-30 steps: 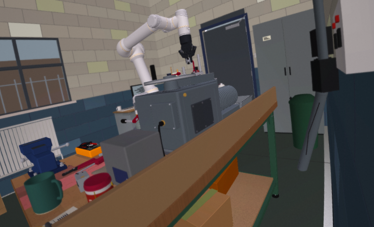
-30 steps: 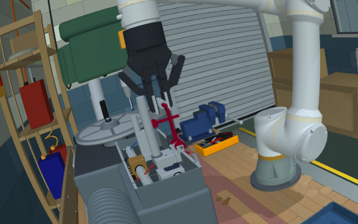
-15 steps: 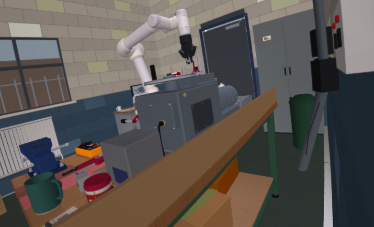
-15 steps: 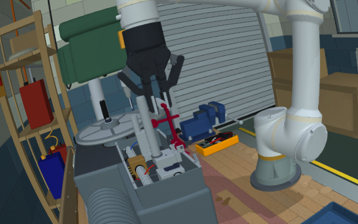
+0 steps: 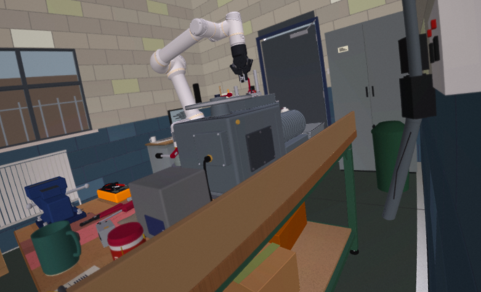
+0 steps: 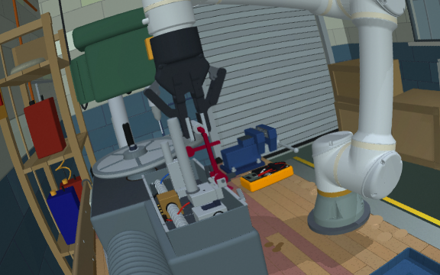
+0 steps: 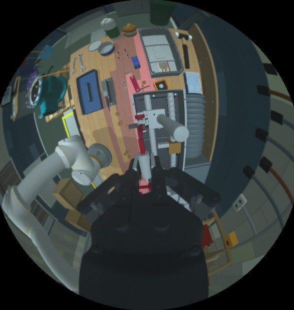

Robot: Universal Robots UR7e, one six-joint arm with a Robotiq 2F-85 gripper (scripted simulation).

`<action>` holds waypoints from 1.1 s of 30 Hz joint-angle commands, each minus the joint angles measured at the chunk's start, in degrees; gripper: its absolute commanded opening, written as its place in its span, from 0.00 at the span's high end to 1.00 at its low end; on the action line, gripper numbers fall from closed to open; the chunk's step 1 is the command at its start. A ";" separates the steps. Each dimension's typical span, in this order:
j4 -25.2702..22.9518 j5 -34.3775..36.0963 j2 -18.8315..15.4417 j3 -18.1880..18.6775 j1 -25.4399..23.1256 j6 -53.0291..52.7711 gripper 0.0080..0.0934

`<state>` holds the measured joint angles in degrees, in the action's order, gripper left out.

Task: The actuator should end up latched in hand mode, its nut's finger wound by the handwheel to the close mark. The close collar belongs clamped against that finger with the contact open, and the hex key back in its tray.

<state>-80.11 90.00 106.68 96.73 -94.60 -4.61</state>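
Note:
The top of the red hex key (image 6: 207, 152) is partly hidden by my fingers; it stands upright at the actuator's open top, its lower end at the collar (image 6: 217, 179) on the grey rod. The key's handle (image 7: 145, 167) is between the fingers of my open gripper (image 6: 193, 128) (image 5: 243, 77) (image 7: 145, 173). The brass nut (image 6: 167, 200) (image 7: 174, 147) sits on the threaded screw inside the housing. A thick grey post (image 6: 183, 156) (image 7: 174, 128) rises beside the collar. The handwheel (image 6: 136, 156) lies flat behind the housing.
A blue tray (image 7: 89, 91) lies on the bench right of the actuator (image 5: 231, 141). A yellow multimeter (image 6: 266, 175) and blue vise (image 6: 248, 147) sit beyond it. A ribbed motor housing (image 6: 136, 248) adjoins the open box, and my arm's base (image 6: 338, 214) stands on the right.

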 commanded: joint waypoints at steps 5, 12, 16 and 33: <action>0.07 0.00 0.04 -0.03 -0.01 0.00 1.00; 0.07 0.00 0.04 -0.03 -0.01 0.00 1.00; 0.07 0.00 0.04 -0.03 -0.01 0.00 0.97; 0.07 0.00 0.04 -0.03 -0.01 0.00 0.76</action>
<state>-80.01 90.00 106.71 96.72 -94.61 -4.61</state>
